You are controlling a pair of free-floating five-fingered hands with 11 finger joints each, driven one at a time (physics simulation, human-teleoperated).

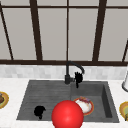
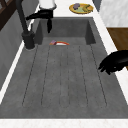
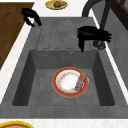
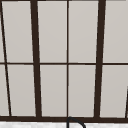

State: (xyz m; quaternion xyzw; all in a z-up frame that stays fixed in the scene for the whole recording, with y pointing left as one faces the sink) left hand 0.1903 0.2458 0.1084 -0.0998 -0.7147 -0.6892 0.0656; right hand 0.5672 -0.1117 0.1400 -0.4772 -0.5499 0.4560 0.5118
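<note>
The black faucet (image 1: pixel 71 71) stands at the back edge of the sink (image 1: pixel 45 97). The right hand (image 1: pixel 78 78) hangs just beside its handle, fingers mostly straight, one pointing down. A red-rimmed plate (image 3: pixel 70 82) lies in the basin below. The left hand (image 1: pixel 39 111), fingers curled on nothing, hovers at the sink's front edge, near a red ball (image 1: pixel 67 115).

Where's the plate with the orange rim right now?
The plate lies flat on the bottom of the sink basin, right half in the front view, with a small packet resting on its rim.
</note>
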